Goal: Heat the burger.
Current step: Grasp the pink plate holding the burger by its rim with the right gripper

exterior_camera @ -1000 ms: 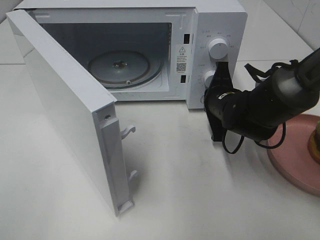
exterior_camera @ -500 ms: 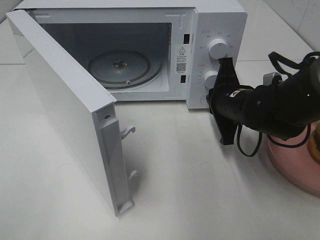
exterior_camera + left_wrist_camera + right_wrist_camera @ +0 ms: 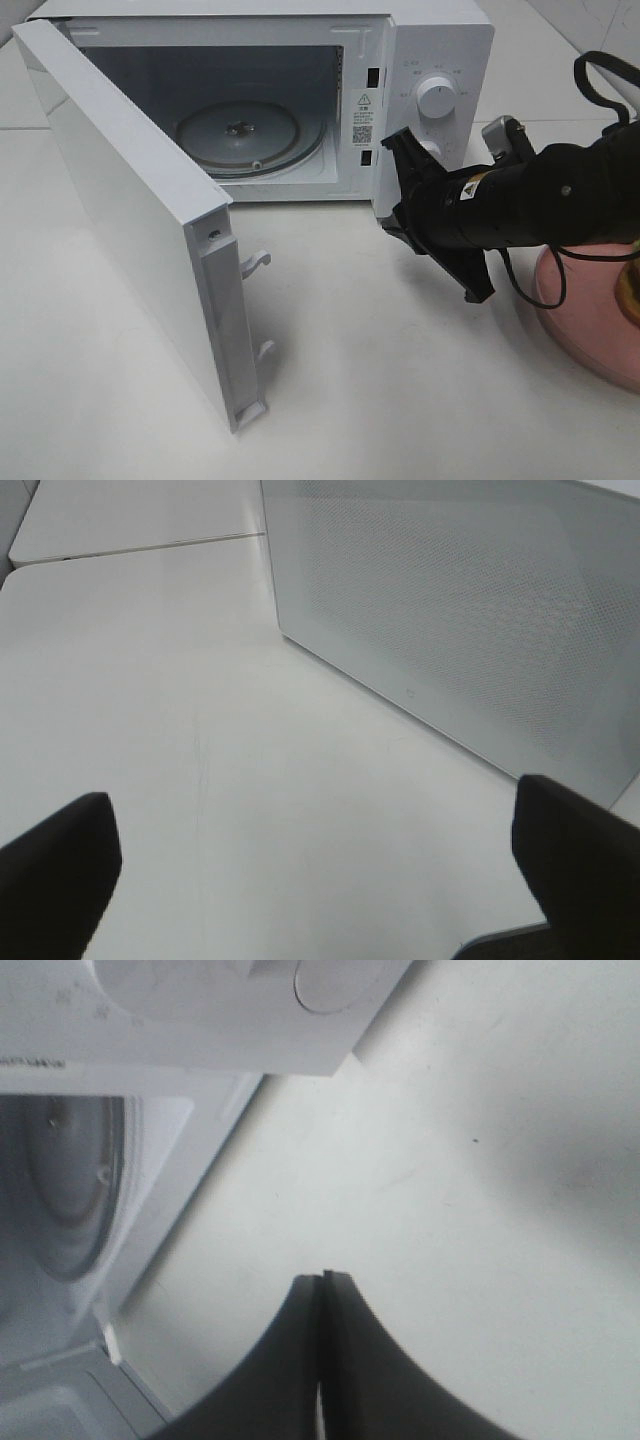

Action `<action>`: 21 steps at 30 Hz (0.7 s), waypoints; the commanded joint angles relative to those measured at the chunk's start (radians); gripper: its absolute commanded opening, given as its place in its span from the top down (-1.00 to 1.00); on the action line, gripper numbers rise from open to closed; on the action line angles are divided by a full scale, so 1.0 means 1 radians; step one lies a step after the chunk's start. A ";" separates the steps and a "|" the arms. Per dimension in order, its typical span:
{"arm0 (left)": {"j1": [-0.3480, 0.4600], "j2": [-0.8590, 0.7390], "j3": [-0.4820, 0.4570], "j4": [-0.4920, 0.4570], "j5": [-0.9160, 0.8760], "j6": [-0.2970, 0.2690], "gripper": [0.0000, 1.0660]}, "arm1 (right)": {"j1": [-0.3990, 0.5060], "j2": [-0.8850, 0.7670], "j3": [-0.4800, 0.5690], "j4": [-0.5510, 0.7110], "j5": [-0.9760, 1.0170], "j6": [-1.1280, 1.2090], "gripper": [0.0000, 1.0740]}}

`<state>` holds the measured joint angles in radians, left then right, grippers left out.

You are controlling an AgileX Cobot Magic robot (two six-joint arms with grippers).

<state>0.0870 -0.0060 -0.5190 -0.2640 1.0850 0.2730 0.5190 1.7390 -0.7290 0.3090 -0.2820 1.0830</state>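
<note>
The microwave door stands wide open on the left of the high view, so that part looks done. The round glass tray inside has nothing on it. The burger is not in yet. Only a thin golden bit of it shows at the far right edge, where it seems to sit on the pink plate. I think the burger has yet to be picked up, put inside and shut in, and then a knob turned.

The right fingers are pressed tight together and hold nothing (they hang over the table, close to the microwave's lower right corner). The left fingers are spread wide and hold nothing, and they face the outside of the door
</note>
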 commanded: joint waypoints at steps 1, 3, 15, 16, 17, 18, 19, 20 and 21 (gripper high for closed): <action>-0.002 -0.001 0.001 0.000 -0.007 0.002 -0.88 | -0.007 -0.033 0.005 -0.079 0.080 -0.038 1.00; -0.002 -0.001 0.001 0.000 -0.007 0.002 -0.88 | -0.019 -0.061 0.004 -0.091 0.175 -0.138 1.00; -0.002 -0.001 0.001 0.000 -0.007 0.002 -0.88 | -0.095 -0.173 0.004 -0.091 0.470 -0.548 0.94; -0.002 -0.001 0.001 0.000 -0.007 0.002 -0.88 | -0.113 -0.198 0.004 -0.090 0.525 -0.639 0.94; -0.002 -0.001 0.001 0.000 -0.007 0.002 -0.88 | -0.122 -0.211 0.004 -0.090 0.546 -0.676 0.93; -0.002 -0.001 0.001 0.000 -0.007 0.002 -0.88 | -0.122 -0.211 0.004 -0.090 0.546 -0.676 0.93; -0.002 -0.001 0.001 0.000 -0.007 0.002 -0.88 | -0.136 -0.232 0.004 -0.091 0.600 -0.754 0.92; -0.002 -0.001 0.001 0.000 -0.007 0.002 -0.88 | -0.136 -0.232 0.004 -0.091 0.600 -0.754 0.92; -0.002 -0.001 0.001 0.000 -0.007 0.002 -0.88 | -0.145 -0.241 0.004 -0.091 0.629 -0.798 0.92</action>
<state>0.0870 -0.0060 -0.5190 -0.2640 1.0850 0.2730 0.3900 1.5200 -0.7280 0.2250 0.2880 0.3760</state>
